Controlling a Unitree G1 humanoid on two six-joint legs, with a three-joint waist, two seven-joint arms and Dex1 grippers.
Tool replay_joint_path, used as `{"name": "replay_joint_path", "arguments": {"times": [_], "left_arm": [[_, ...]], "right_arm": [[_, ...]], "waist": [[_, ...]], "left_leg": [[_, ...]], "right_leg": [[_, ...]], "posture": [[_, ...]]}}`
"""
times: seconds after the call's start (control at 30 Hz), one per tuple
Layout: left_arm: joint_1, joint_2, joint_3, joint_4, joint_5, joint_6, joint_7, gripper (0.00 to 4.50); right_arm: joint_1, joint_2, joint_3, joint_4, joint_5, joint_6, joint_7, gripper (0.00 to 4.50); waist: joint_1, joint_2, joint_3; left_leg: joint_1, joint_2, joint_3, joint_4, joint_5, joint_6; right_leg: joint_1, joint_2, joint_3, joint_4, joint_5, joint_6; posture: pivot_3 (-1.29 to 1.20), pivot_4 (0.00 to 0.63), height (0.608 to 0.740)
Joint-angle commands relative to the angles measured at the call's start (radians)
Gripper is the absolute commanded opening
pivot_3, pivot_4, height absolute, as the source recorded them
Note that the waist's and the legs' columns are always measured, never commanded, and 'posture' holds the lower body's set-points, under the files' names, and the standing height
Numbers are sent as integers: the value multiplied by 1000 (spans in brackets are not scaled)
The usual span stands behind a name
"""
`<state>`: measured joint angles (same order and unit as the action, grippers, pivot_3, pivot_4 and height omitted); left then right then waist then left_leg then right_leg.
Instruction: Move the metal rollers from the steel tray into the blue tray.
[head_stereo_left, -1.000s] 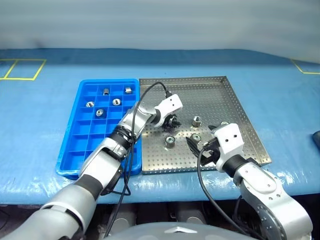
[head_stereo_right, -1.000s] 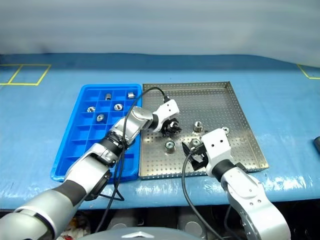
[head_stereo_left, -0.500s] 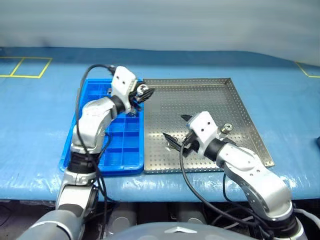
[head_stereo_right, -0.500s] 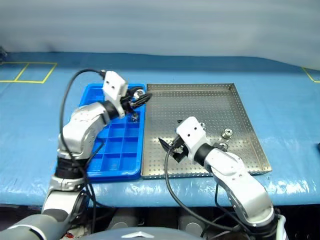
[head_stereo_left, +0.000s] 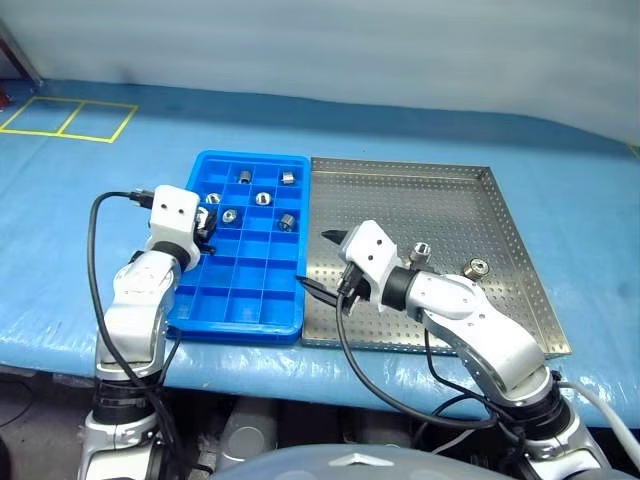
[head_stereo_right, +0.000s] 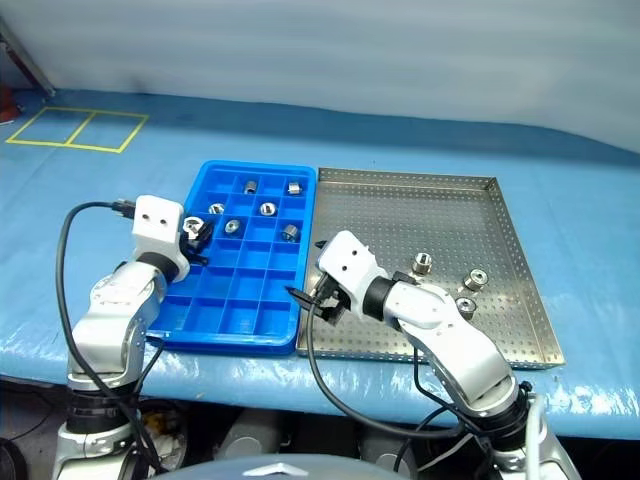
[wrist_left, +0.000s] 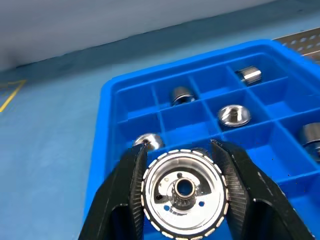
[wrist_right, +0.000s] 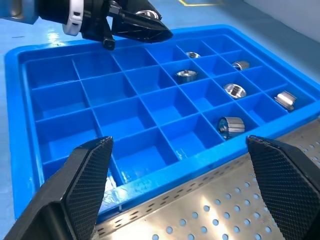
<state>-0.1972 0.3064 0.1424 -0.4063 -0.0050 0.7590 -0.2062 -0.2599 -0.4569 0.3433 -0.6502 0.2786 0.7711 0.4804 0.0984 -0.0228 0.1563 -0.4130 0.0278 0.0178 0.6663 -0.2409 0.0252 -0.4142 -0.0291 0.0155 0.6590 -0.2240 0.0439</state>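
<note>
I had swung my left gripper (wrist_left: 184, 187), clamped tight on one of the metal rollers (wrist_left: 183, 188), off the steel tray (head_stereo_left: 440, 190) and across to the near-left compartments of the blue tray (head_stereo_left: 250, 305), where six rollers already lay in the far cells. My right gripper (head_stereo_left: 325, 262), jaws spread wide and empty, had drifted left to the trays' shared edge, leaving three rollers behind it on the steel tray. I judged the held roller ready to drop.
</note>
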Motion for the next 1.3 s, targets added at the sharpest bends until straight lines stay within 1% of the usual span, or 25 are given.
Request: {"name": "replay_joint_path", "arguments": {"times": [0.03, 0.23, 0.5, 0.57, 0.6, 0.67, 0.77, 0.8, 0.93, 1.0, 1.2, 1.3], "left_arm": [[-2, -16, 6, -13, 4, -33, 35, 1712], [-7, -13, -38, 89, 14, -66, 35, 1712], [6, -13, -23, 131, 26, -49, 72, 1712], [1, -15, -18, 129, 14, -51, 62, 2439], [-6, -20, -15, 123, 4, -56, 57, 2687], [-22, -26, -17, 107, -19, -85, 36, 3392], [-54, -51, -25, 54, -120, -131, -49, 4405], [-67, -54, -30, 39, -152, -138, -78, 4484], [-127, -57, -62, 5, -275, -121, -193, 4484], [-157, -36, -104, 15, -315, -106, -269, 4484], [-277, 51, -295, 155, -327, -115, -498, 4484], [-333, 73, -384, 227, -322, -125, -607, 4484]], "right_arm": [[-20, 11, -2, -13, -2, -23, 10, 4500], [-16, 22, -1, -17, -7, -17, 4, 4500], [33, 15, -32, -57, -6, 5, -27, 4500], [45, 13, -41, -68, -4, 11, -36, 4500], [51, 12, -46, -73, -3, 14, -40, 4500], [58, 11, -54, -82, -3, 21, -46, 4500], [70, 7, -71, -100, 0, 30, -54, 4500], [74, 4, -77, -107, 2, 33, -57, 4500], [104, -22, -128, -141, 5, 54, -66, 4500], [139, -44, -165, -163, 9, 64, -68, 4500], [291, -112, -269, -238, 8, 101, -76, 4500], [351, -113, -296, -266, 1, 111, -96, 4500]], "waist": [[8, 0, 0], [18, 0, 0], [11, 0, 0], [8, 0, 0], [4, 0, 0], [-2, 0, 0], [-1, 0, 0], [0, 0, 0], [-1, -1, 0], [-2, -1, 0], [-13, -1, 0], [-24, -1, 0]], "left_leg": [[0, 0, 0, 0, 0, 0], [0, 0, 0, 0, 0, 0], [-1, 0, -1, -1, 0, 0], [-1, 0, -1, -1, 0, 0], [-1, 0, -1, -1, 0, 0], [0, 0, -1, -1, 0, 0], [0, 0, -1, -1, 0, 0], [-1, 0, -1, -1, 0, 0], [-2, -1, -1, -1, 0, 0], [-2, -2, -1, -1, 0, 0], [-1, -3, -1, -1, 0, 0], [-1, -3, 0, -1, 0, 0]], "right_leg": [[0, 0, 0, 0, 0, 0], [0, -1, -1, 0, 0, -1], [-1, -1, -1, 0, -1, -2], [-1, -1, -1, 0, -2, -4], [-1, -1, -1, 0, -2, -5], [-1, -1, -1, 0, -3, -5], [0, -1, -2, 0, -3, -6], [0, -1, -2, 0, -3, -6], [0, -3, -2, -1, -3, -6], [0, -3, -2, -1, -3, -6], [0, -1, -2, -1, -5, -6], [0, 1, -2, -1, -7, -5]], "posture": [[301, 150, 740], [283, 150, 740], [237, 150, 740], [237, 150, 740], [227, 150, 740], [227, 150, 740], [222, 150, 740], [222, 150, 740], [222, 150, 740], [206, 150, 740], [155, 150, 740], [105, 150, 740]]}}
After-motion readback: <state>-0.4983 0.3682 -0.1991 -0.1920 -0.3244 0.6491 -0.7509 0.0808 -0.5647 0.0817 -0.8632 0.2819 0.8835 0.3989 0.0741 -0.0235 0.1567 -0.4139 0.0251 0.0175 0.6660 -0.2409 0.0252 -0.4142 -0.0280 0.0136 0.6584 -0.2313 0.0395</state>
